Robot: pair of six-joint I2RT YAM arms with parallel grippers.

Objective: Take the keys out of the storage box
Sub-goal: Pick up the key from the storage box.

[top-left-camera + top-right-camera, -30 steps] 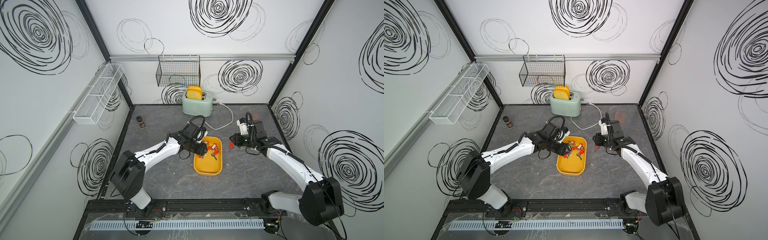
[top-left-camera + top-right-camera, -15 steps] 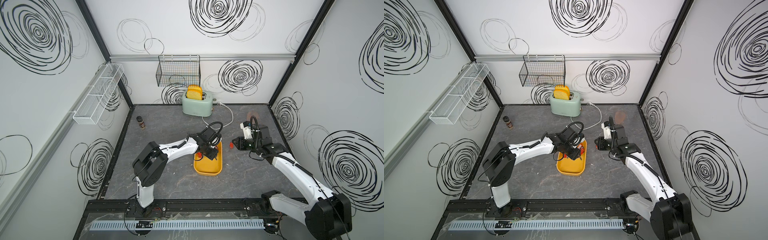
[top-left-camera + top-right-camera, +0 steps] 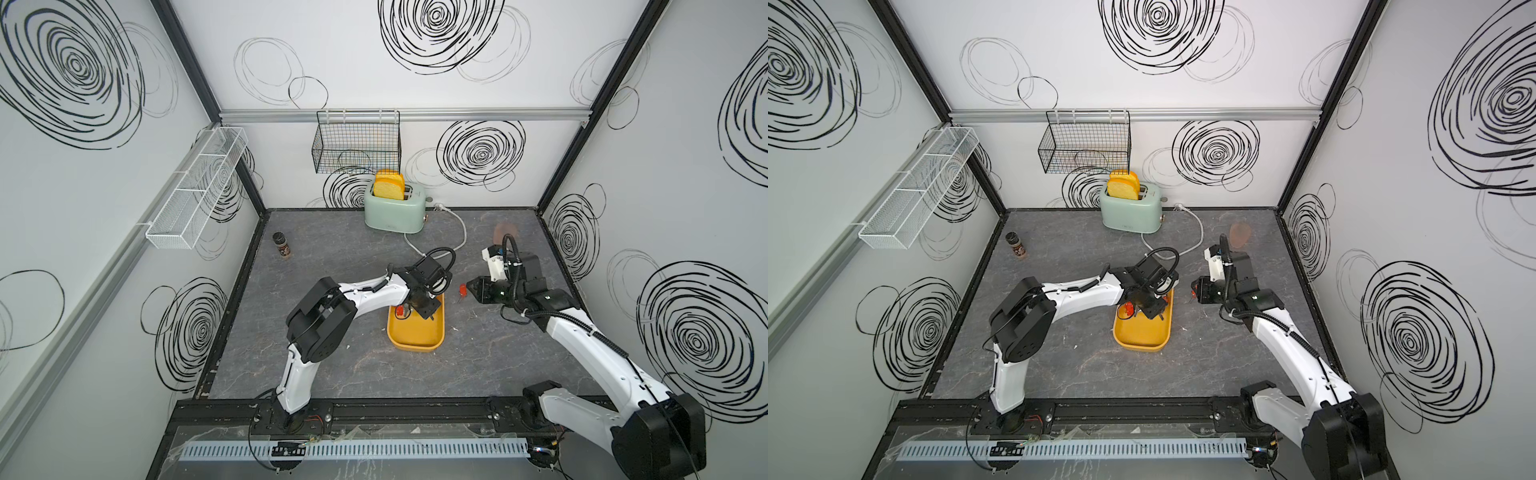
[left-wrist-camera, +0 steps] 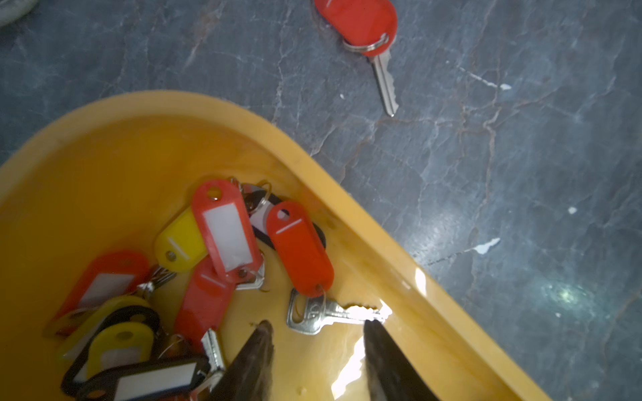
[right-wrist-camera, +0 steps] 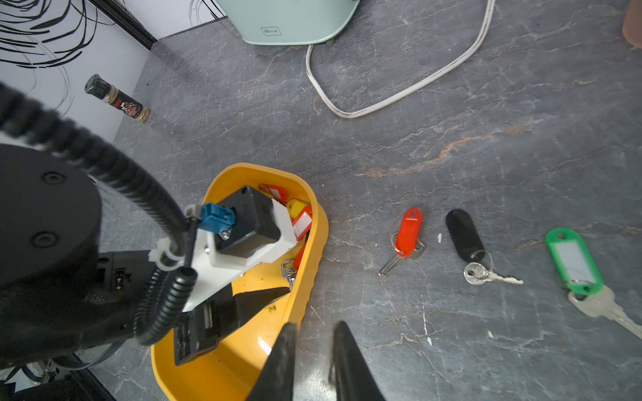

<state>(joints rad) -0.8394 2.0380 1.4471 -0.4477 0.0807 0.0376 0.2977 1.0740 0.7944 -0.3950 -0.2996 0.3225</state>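
Tabletop (image 3: pixel 332 365), grey stone look, carries the storage box (image 3: pixel 415 338) at its middle. The box is mustard yellow, its long axis runs near to far in both top views, and its near half is bare. Heaped at its far end are the keys (image 4: pixel 225 239), with red, yellow and black tags crossing at all angles; their white label slips are blank.

Reaching down into that end, the left fingers (image 4: pixel 252 361) are spread and grip nothing. Their tips are just short of a silver key (image 4: pixel 326 314) lying flat on the box floor. It is ringed to a red tag (image 4: pixel 300 250), blade toward the box wall on the right arm's side; the head stamp is too blurred to read.

Just beside that wall, the right fingers (image 5: pixel 278 361) hang low over the tabletop, with a narrow gap between them and nothing in it.

Already out on the tabletop, right of the box:
- red-tagged key (image 5: pixel 408 232), lying roughly along the box's axis
- black-tagged key (image 5: pixel 463 236)
- green-tagged key (image 5: pixel 573 260), slip blank

Farther back:
- spice jar (image 3: pixel 281 245) by the left wall, printed label unreadable
- mint toaster (image 3: pixel 395 210) at the back wall, front logo too small to read
- two yellow slices (image 3: pixel 388 185) upright in its slots
- white cord (image 3: pixel 453 232) looping forward
- black wire basket (image 3: pixel 357 145) hanging above the toaster
- white mesh basket (image 3: pixel 199 191) on the left wall
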